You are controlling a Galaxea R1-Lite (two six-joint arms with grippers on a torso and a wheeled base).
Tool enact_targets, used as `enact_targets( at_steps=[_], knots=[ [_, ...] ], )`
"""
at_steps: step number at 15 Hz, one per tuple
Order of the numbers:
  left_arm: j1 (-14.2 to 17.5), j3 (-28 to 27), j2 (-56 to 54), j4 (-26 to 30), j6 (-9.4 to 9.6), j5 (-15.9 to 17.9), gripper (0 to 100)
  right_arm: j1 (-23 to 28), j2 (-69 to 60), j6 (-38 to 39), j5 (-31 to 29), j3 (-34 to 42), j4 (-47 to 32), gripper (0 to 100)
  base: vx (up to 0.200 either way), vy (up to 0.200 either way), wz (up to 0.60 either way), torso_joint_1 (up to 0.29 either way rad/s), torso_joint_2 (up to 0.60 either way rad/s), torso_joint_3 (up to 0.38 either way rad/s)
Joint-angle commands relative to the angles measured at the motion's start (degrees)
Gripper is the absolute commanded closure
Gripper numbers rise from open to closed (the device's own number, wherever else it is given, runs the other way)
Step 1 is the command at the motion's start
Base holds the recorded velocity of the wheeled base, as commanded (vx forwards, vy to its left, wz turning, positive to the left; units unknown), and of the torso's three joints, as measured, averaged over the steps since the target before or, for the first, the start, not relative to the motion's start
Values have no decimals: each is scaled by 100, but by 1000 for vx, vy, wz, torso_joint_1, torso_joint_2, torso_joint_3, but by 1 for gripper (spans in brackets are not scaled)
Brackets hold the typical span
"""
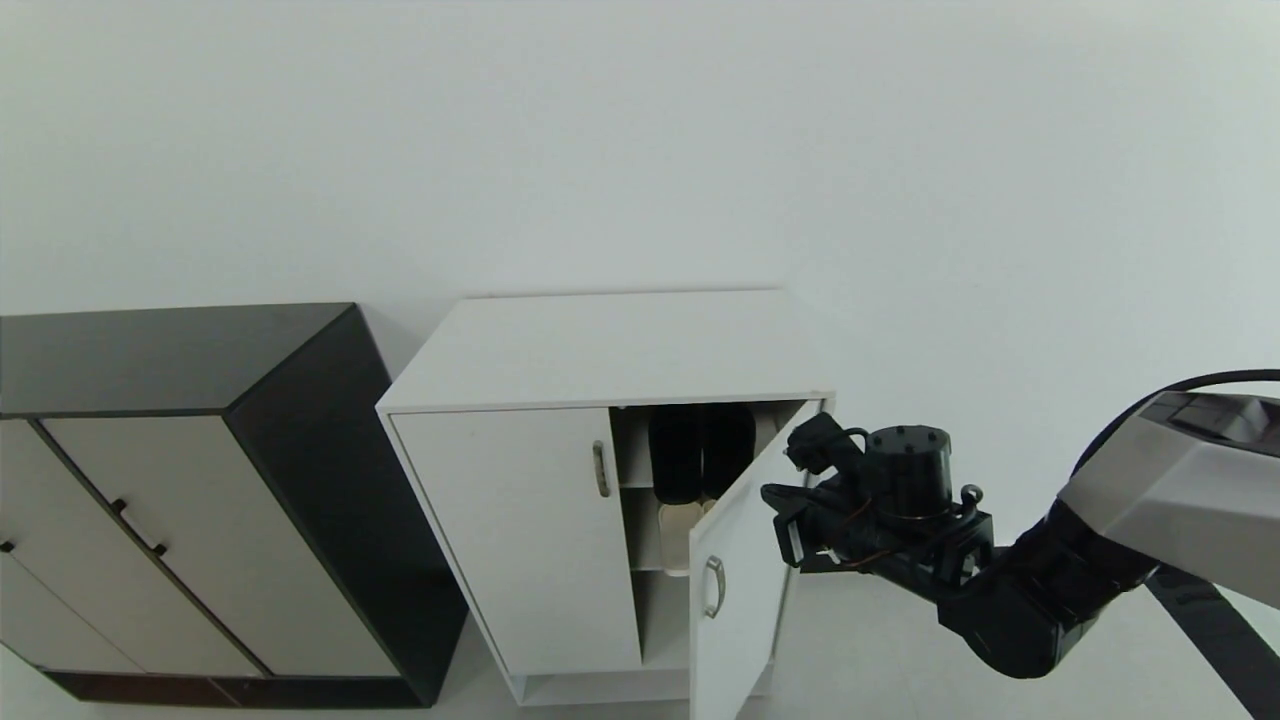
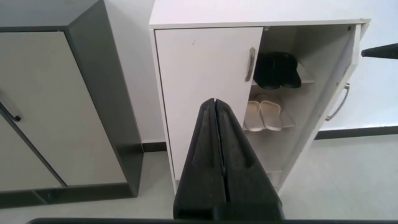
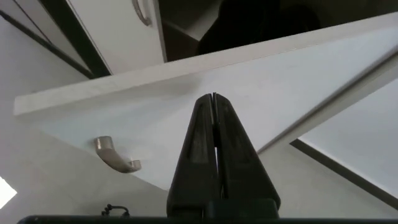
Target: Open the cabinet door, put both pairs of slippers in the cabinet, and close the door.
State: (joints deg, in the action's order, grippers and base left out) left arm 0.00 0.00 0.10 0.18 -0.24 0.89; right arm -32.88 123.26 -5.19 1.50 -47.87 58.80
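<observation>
**A:** Which step is this?

**B:** The last, I judge. Both pairs lie inside the white cabinet (image 1: 600, 350): black slippers (image 1: 700, 450) on the upper shelf, white slippers (image 2: 264, 115) on the one below. Its right door (image 1: 735, 620) stands partly open.

**A:** And the arms?

**B:** The right gripper (image 3: 213, 102), fingers pressed together and holding nothing, is just beside the door's outer face, above the handle (image 1: 714, 587). The left gripper (image 2: 214, 106) is likewise closed and empty, and hangs back before the left door (image 1: 520, 540).

**A:** Next?

**B:** Push the door flush. Nothing seems to block its swing, and the dark cabinet (image 1: 180, 360) stands apart on the left.
</observation>
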Motion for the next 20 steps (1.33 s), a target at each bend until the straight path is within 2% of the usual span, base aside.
enact_targets(
  at_steps=[1, 14, 20],
  knots=[
    [0, 0, -1, -1, -2, -1, 100, 45, 418, 62, -80, -310, 9, 100, 0, 0, 0, 0, 0, 0],
    [0, 0, -1, -1, 7, 8, 100, 546, 1429, 352, -150, -1928, -35, 100, 0, 0, 0, 0, 0, 0],
    [0, 0, -1, -1, 7, 8, 100, 721, 1587, 361, -150, -2490, -501, 100, 0, 0, 0, 0, 0, 0]
  ],
)
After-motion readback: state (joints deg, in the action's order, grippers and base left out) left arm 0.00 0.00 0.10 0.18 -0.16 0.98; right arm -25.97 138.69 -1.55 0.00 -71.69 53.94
